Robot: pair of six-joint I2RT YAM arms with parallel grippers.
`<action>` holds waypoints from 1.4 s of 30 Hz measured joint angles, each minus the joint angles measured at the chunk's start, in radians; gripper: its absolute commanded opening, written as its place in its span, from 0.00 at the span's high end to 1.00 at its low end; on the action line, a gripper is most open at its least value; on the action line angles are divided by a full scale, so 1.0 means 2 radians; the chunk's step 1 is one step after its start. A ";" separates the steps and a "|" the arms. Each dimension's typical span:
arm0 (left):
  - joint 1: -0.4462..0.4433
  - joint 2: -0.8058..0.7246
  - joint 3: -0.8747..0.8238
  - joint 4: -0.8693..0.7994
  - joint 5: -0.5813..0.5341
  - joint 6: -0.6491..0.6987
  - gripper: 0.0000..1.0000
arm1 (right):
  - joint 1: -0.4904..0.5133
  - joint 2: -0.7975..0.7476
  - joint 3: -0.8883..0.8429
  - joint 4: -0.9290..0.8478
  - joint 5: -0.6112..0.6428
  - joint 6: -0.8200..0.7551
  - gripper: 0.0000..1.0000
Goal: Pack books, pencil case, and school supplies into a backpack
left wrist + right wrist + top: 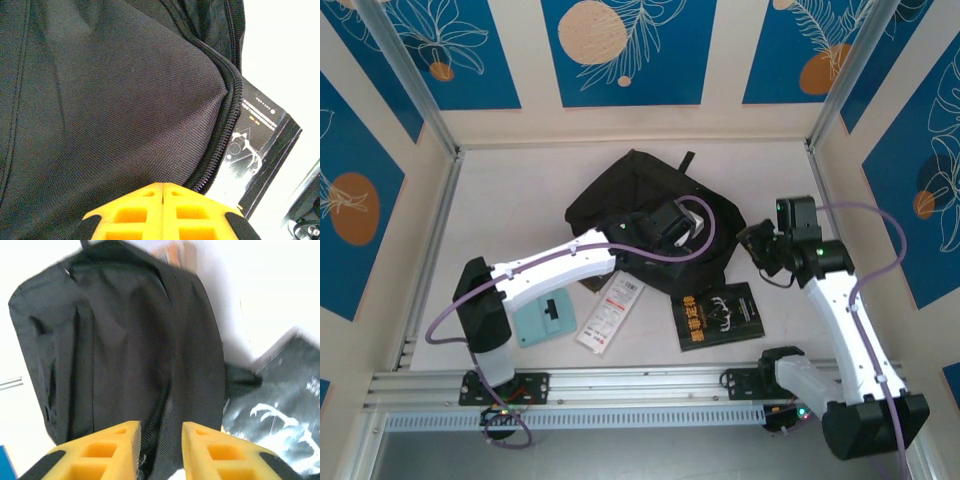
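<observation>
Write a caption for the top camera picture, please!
Two robot arms reach toward a black backpack; a black book and white packet wait nearby.

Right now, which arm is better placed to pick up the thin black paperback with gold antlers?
Probably the right: the right gripper is open close to the black paperback; the left gripper is shut over the black fabric backpack.

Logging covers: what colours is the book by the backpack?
The book is black with gold print, clearest top external.
</observation>
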 measured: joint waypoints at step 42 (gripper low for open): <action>0.004 -0.040 -0.083 -0.038 -0.112 0.001 1.00 | 0.136 0.042 -0.111 0.138 -0.038 0.094 1.00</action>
